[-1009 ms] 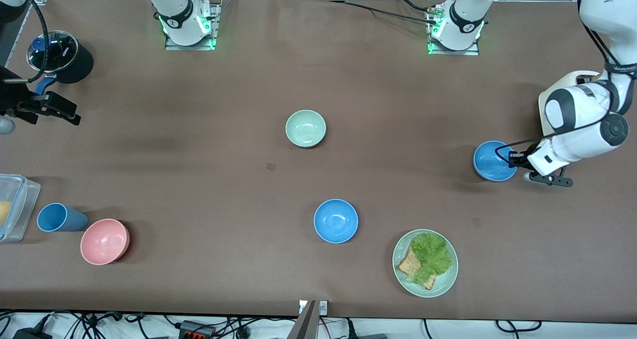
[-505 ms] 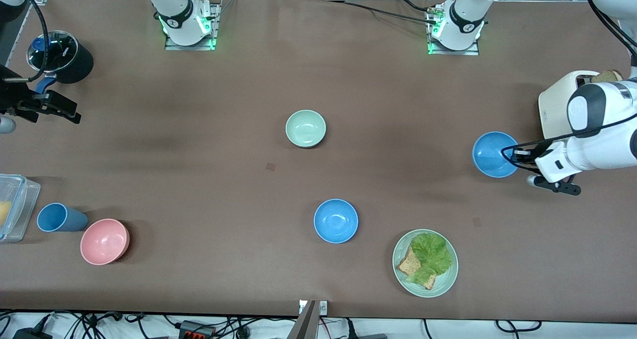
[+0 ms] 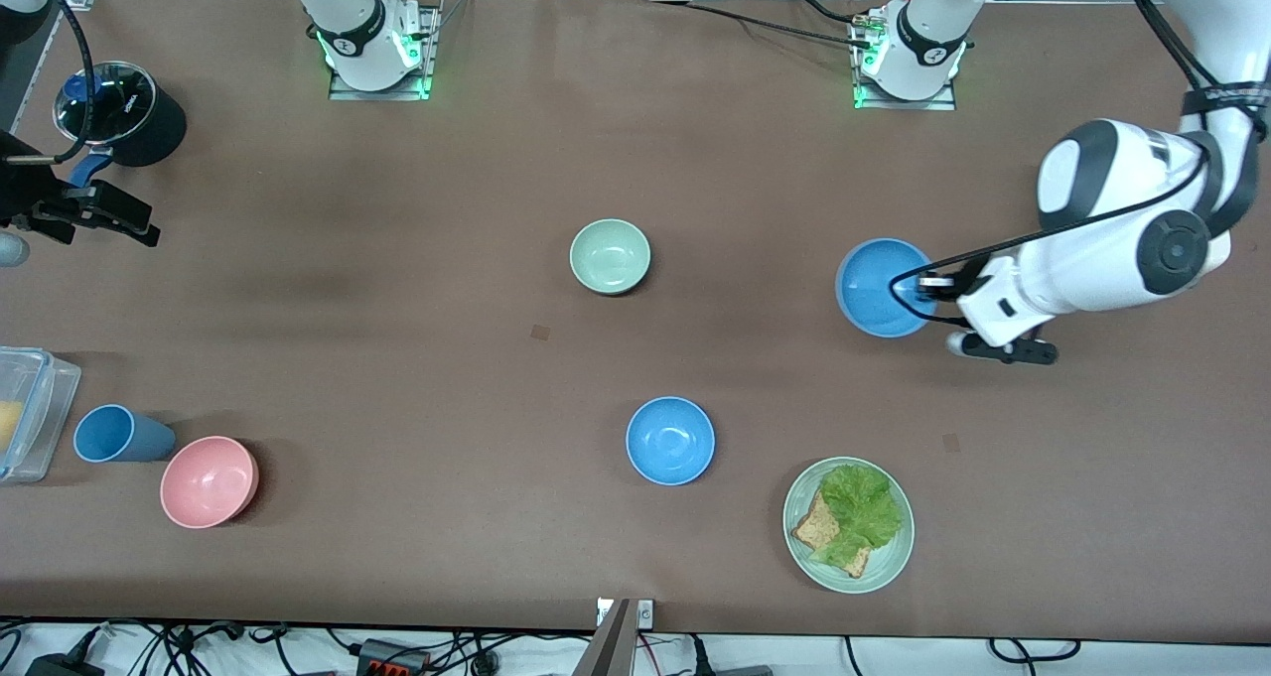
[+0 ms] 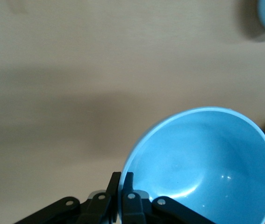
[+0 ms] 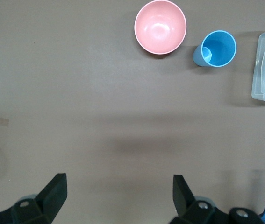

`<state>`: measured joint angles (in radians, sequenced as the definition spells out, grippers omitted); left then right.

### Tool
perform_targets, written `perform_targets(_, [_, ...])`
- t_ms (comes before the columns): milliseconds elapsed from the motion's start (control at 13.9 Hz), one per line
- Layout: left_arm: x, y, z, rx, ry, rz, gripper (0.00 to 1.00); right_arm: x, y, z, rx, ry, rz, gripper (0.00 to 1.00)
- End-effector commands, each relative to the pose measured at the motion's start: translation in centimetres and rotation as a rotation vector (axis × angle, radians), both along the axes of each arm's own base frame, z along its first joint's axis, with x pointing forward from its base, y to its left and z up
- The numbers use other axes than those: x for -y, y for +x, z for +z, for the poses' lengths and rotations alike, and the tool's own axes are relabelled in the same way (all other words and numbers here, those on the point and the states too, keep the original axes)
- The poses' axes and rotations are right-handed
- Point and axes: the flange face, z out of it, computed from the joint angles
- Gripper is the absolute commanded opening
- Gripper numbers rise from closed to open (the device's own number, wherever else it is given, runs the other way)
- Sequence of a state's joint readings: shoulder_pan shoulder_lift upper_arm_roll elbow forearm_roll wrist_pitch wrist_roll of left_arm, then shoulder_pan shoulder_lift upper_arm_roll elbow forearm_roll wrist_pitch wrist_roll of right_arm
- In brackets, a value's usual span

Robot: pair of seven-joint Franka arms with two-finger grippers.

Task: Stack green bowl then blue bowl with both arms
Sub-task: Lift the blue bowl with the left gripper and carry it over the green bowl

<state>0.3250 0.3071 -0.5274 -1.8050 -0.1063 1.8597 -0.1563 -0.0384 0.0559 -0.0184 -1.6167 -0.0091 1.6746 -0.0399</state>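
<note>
While the left claw [image 3: 928, 295] pinched the thin rim of a small, shiny, sky-blue bowl [image 3: 879, 287] and held it up over the brown desk [image 3: 397, 338] toward the left arm's end, a few things could have gone wrong. The claw gripped only one edge, so the bowl hung out to one side. The bowl looked smooth and slippery, so a quick swing might have made it tip or slide out and drop. The small, shiny, pale mint-green bowl [image 3: 610, 255] sat alone near the middle of the desk, well apart from the held bowl. If the blue bowl came down off-centre, it might have knocked the green bowl's rim and pushed it away instead of nesting inside. A second sky-blue bowl [image 3: 670, 440] sat nearer the front camera and could have been mistaken for the target spot. The right claw [image 5: 118, 196] waited with its fingers spread wide and empty, over the right arm's end of the desk, near a round pink bowl [image 5: 160, 26] and a tall blue cup [image 5: 215, 48].
</note>
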Motion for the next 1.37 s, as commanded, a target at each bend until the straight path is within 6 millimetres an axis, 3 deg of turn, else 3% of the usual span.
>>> perform_targets(0, [4.8, -1.0, 2.2, -0.017, 0.0, 0.13, 0.0, 0.4, -0.4, 0.0, 0.001, -0.006, 0.004, 1.0])
perform_targets(577, [21.4, -6.3, 0.9, 0.013, -0.01, 0.515, 0.0, 0.9, -0.5, -0.3, -0.013, -0.007, -0.004, 1.0])
perform_targets(793, [25.3, -8.6, -0.4, 0.013, -0.025, 0.57, 0.0, 1.1, -0.4, -0.4, -0.013, -0.007, -0.007, 1.0])
perform_targets(1298, [31.8, -14.1, -4.0, 0.11, 0.041, 0.666, 0.0, 1.7, -0.3, -0.8, -0.024, -0.003, -0.021, 1.0])
